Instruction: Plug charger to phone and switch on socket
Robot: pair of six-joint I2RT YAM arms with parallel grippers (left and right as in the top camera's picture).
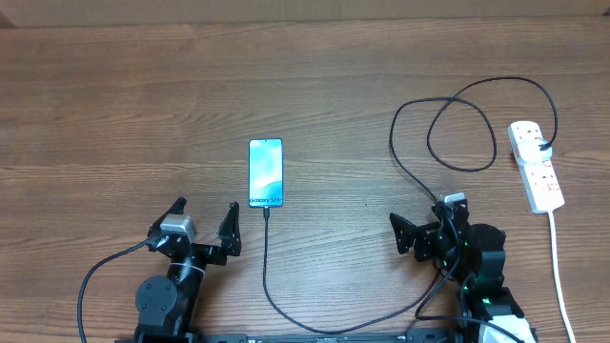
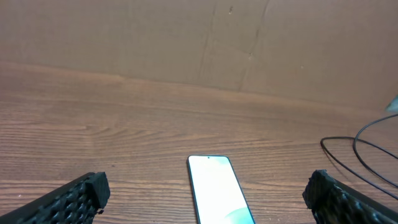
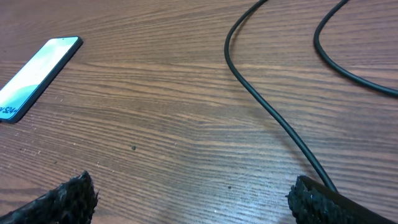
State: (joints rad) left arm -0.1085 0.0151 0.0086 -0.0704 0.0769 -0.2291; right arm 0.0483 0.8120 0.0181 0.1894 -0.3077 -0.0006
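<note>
Jaws spread, both empty | left jaws: phone (image 1: 266, 172) ahead | right jaws: charger (image 3: 270, 117) beside

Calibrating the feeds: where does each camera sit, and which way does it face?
Overhead: fixed above, looking straight down at the brown wooden table; the left gripper and right gripper show near the bottom edge, open.
Left wrist: low over the table, facing forward across it; its black ridged fingers flank the slim blue-screened phone.
Right wrist: low, tilted down at the table; its fingers fill the bottom corners.
Shared: all three show the phone and the thin black charger cable.
</note>
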